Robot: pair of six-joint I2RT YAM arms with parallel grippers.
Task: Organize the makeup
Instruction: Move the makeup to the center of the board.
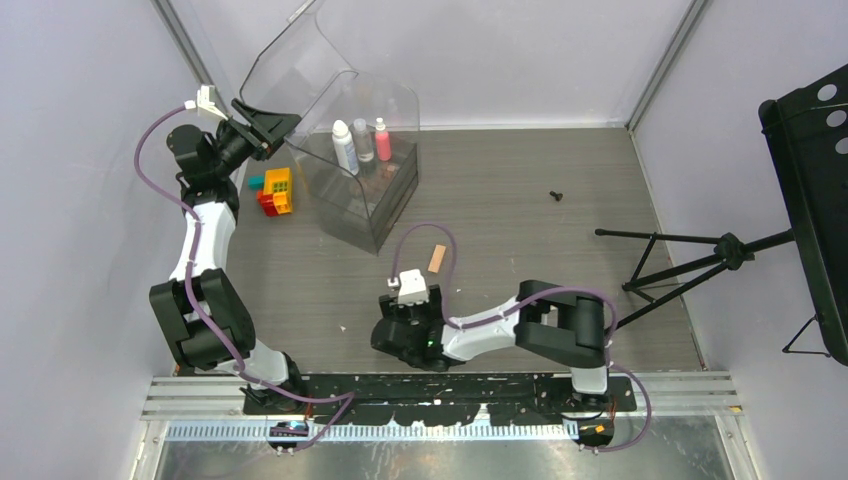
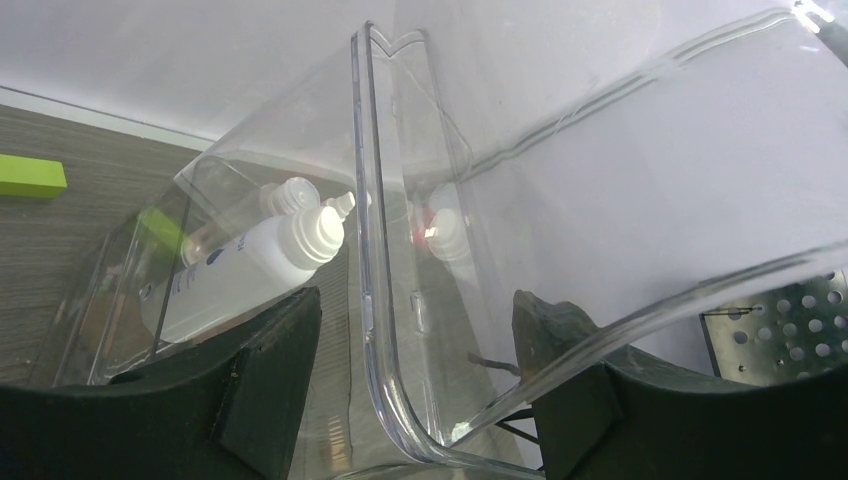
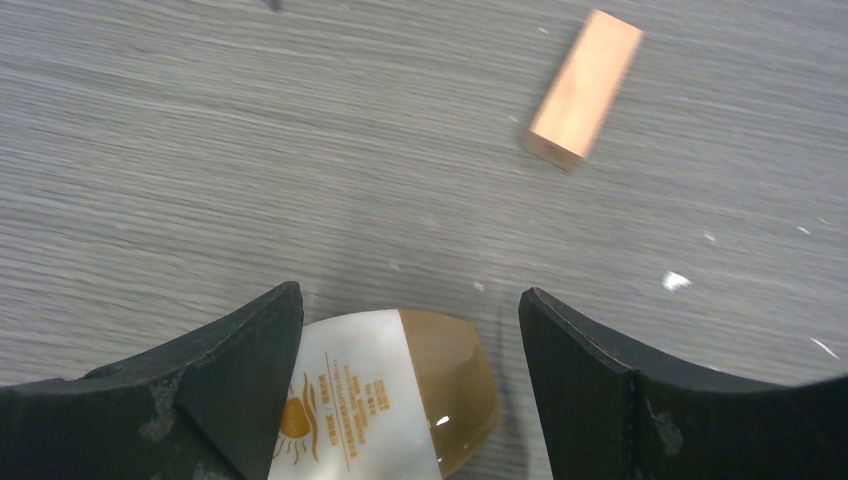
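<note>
R gripper point(image 3: 410, 297) spread astride cream tube point(image 3: 385, 400); L gripper point(image 2: 415, 297) straddles case lid point(image 2: 620, 150)

Edge-on clear case lid point(image 2: 372, 250) between black fingers point(image 2: 265, 395), white bottle point(image 2: 250, 265) inside — green brick point(image 2: 30, 176) left

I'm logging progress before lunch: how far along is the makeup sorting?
Done: three bottles stand in the clear case. In hand: the left gripper is at the raised lid, the right gripper open around the cream tube on the table. Left: that tube.
</note>
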